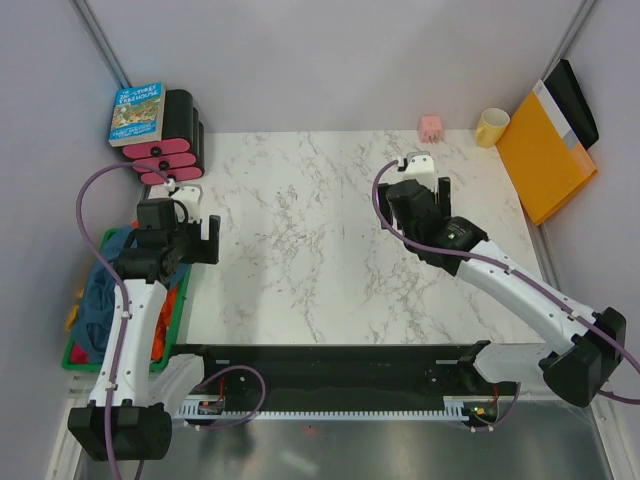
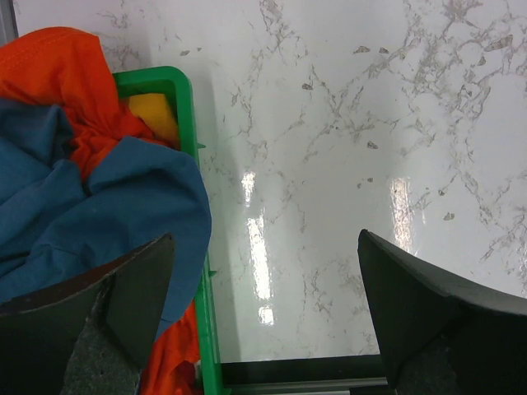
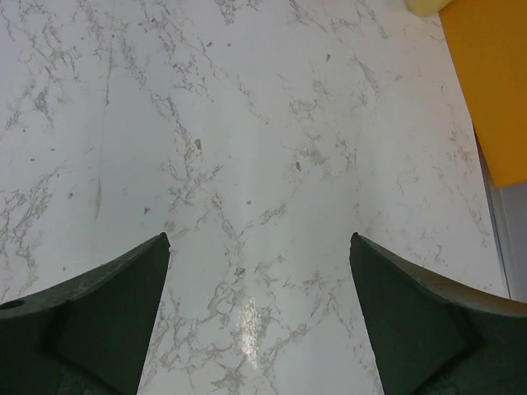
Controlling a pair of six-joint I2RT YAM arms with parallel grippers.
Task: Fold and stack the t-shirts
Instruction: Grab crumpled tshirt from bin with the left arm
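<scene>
First pick pending, nothing folded. Dark teal-blue cloth t-shirt heaped over bright orange t-shirt and yellow t-shirt in green plastic crate at white marble bench left edge. My left claw gapes empty above crate rim. My right claw gapes empty over bench right half. Next, I judge: pinch teal, drag out.

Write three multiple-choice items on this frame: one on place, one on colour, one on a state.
1. Where are the t-shirts? A: folded on a shelf. B: heaped in the green bin. C: hung on a rack.
2. Which colour is the top shirt? A: blue. B: white. C: pink.
3. How is the left gripper? A: shut on cloth. B: shut, empty. C: open, empty.
B: cloth fills the bin. A: blue lies over orange. C: its jaws stand apart, nothing between.
</scene>
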